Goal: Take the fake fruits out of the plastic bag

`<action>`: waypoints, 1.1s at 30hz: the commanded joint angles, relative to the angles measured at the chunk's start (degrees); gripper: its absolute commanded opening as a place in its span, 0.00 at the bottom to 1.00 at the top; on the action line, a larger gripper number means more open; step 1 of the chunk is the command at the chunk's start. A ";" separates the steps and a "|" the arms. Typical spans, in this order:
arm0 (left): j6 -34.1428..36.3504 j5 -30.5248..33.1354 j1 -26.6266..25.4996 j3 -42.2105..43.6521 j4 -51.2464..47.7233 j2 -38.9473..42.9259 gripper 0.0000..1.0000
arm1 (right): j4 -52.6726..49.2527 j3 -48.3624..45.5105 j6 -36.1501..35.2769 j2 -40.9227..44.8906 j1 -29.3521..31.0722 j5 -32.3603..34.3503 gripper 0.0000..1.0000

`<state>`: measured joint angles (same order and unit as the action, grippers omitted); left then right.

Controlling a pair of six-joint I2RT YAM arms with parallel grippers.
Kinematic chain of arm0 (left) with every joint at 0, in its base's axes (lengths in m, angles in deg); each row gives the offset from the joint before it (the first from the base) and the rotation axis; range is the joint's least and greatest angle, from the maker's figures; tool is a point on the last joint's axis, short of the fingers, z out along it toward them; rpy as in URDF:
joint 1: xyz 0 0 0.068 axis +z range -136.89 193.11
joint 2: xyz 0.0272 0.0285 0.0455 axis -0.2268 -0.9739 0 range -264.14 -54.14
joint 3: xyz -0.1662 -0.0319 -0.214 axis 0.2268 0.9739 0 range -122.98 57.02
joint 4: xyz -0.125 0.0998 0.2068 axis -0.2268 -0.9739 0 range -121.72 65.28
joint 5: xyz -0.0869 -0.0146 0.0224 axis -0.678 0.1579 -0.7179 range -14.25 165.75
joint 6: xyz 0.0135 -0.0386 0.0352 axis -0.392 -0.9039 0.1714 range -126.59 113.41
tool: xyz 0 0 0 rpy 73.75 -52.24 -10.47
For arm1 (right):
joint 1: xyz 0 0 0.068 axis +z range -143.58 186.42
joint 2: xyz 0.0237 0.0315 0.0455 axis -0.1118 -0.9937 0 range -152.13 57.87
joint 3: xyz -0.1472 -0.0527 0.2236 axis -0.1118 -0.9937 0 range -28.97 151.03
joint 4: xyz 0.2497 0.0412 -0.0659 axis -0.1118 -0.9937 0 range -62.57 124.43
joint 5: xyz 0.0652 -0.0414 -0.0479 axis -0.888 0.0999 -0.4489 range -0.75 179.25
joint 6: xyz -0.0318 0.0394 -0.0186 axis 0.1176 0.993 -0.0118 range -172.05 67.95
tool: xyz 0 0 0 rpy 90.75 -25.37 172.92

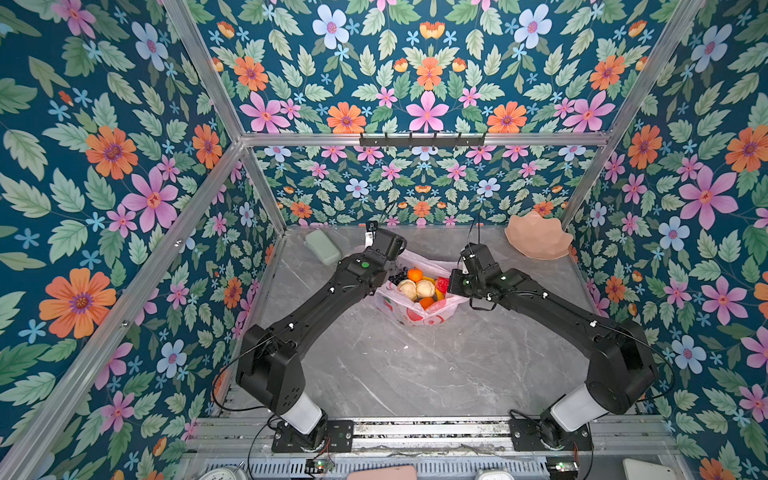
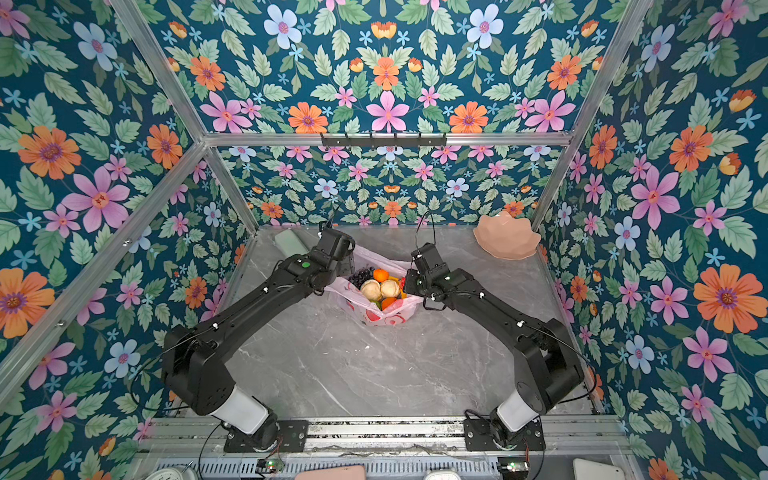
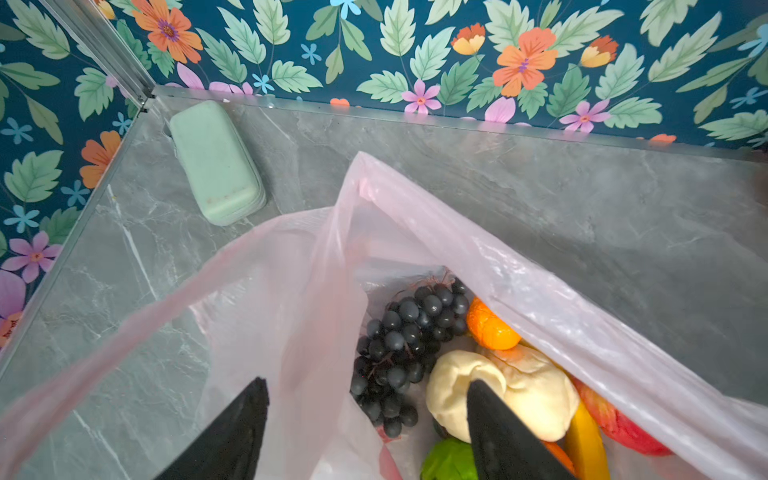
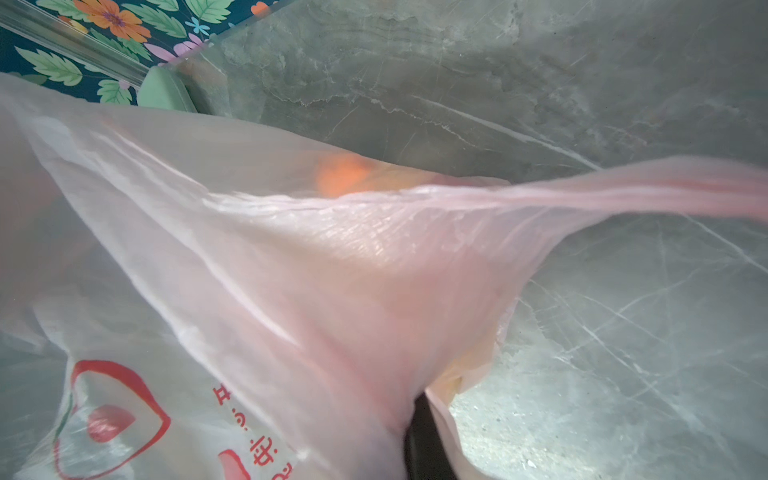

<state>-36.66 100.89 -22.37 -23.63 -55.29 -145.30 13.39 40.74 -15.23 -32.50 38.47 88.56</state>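
The pink bag sits open in the middle of the gray table. Inside are grapes, an orange, two cream lumps, a banana, an apple and a green fruit. The left gripper is spread wide at the bag's left edge. The right gripper pinches its right edge.

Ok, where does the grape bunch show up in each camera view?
In a top view: grape bunch at the plastic bag's open mouth, left of an orange.
In a top view: the same.
Left wrist: inside the bag, beside that orange, at.
Right wrist: not visible.
Shared landmark: mint case.
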 commanded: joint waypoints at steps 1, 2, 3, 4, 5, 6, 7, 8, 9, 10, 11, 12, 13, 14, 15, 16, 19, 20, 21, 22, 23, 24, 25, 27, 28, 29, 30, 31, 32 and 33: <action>-3.84 -0.27 -1.05 1.44 2.89 0.35 0.77 | 0.08 0.51 -1.22 0.07 0.72 2.18 0.00; -4.55 -0.19 -1.16 2.06 3.16 0.37 0.77 | 0.08 0.51 -1.31 -0.02 0.88 2.35 0.00; -4.97 -0.10 -1.18 2.95 3.91 0.50 0.78 | 0.02 0.51 -1.31 -0.08 0.99 2.57 0.00; -5.86 0.02 -1.08 3.59 3.79 0.28 0.79 | 0.03 0.41 -1.31 -0.09 0.95 2.70 0.00; -6.50 0.54 -1.15 3.80 3.07 -0.06 0.80 | 0.03 0.40 -1.24 -0.07 0.99 2.88 0.00; -6.80 0.56 -1.12 4.08 2.76 -0.41 0.81 | 0.03 0.30 -1.25 0.01 0.92 3.04 0.00; -7.29 -0.50 -1.06 4.70 2.75 -0.82 0.83 | 0.08 0.34 -1.24 0.02 0.99 3.19 0.00; -7.94 -1.95 -0.87 5.35 2.96 -1.37 0.84 | -0.01 0.23 -1.22 0.17 1.01 3.40 0.00; -8.87 -3.19 -0.58 6.02 2.93 -1.84 0.84 | 0.03 0.16 -1.14 0.28 1.02 3.62 0.00; -9.94 -4.57 -0.26 6.66 2.87 -2.40 0.84 | -0.10 0.22 -0.91 0.28 1.04 3.91 0.00; -10.67 -5.60 -0.03 7.50 3.28 -2.74 0.84 | -0.43 0.32 -0.63 0.26 0.98 4.03 0.00; -11.10 -6.73 0.06 8.48 4.16 -2.97 0.85 | -0.49 0.32 -0.45 0.32 0.99 4.11 0.00; -11.73 -8.39 0.32 9.61 5.39 -3.10 0.85 | -0.49 0.18 -0.15 0.30 1.04 4.29 0.00; -12.36 -10.47 0.70 10.85 6.72 -3.44 0.84 | -0.38 -0.04 0.20 0.24 0.95 4.29 0.00; -12.86 -12.74 1.33 11.83 8.12 -3.73 0.83 | -0.12 -0.12 0.63 0.13 0.99 4.22 0.00; -13.35 -14.90 2.09 12.96 9.62 -4.31 0.81 | 0.03 -0.18 1.08 -0.02 0.99 3.97 0.00; -13.38 -18.13 4.37 16.12 13.52 -5.09 0.62 | 0.60 -0.26 2.77 -0.34 0.50 2.56 0.00; -13.00 -18.10 5.03 17.47 14.61 -4.88 0.52 | 0.87 -0.56 3.51 -0.29 -0.12 1.63 0.00; -12.34 -18.33 5.90 19.21 16.39 -4.33 0.39 | 1.77 -1.30 4.65 -0.10 -1.13 0.07 0.00; -11.76 -18.90 7.01 21.21 17.99 -3.75 0.27 | 3.30 -2.32 5.76 0.24 -2.56 -1.96 0.00; -11.16 -19.81 8.19 22.79 19.35 -2.88 0.18 | 4.72 -3.36 6.79 0.54 -3.81 -4.23 0.00; -10.30 -21.02 9.70 25.37 21.02 -1.82 0.07 | 6.47 -4.59 7.90 0.93 -5.50 -6.69 0.00; -9.49 -22.04 11.50 27.90 22.55 -0.50 0.00 | 8.15 -5.65 9.02 1.22 -7.12 -8.91 0.00; -8.34 -22.87 14.58 33.36 25.70 2.73 0.00 | 11.36 -7.62 10.95 1.55 -9.66 -13.09 0.00; -7.88 -23.54 16.01 36.42 28.17 5.12 0.00 | 13.32 -8.65 11.99 1.53 -10.91 -14.96 0.00; -7.44 -24.45 16.98 39.03 30.18 6.83 0.00 | 15.05 -9.33 12.79 1.44 -11.68 -16.37 0.00; -6.76 -25.59 17.92 41.30 32.06 8.35 0.00 | 16.71 -9.84 13.47 1.17 -12.23 -17.82 0.00; -5.99 -26.69 18.14 42.77 33.39 9.47 0.00 | 17.62 -9.89 13.85 0.87 -12.41 -18.67 0.00; -5.13 -27.58 18.10 43.55 34.04 10.18 0.00 | 17.94 -9.58 13.89 0.60 -12.42 -18.97 0.00; -4.16 -29.07 18.03 44.27 34.93 10.58 0.00 | 17.92 -9.26 14.13 0.23 -12.44 -19.40 0.00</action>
<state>-44.50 76.00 -4.63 19.21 -26.85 -136.05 26.00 31.08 -3.71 -31.78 26.43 73.67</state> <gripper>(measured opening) 0.070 0.058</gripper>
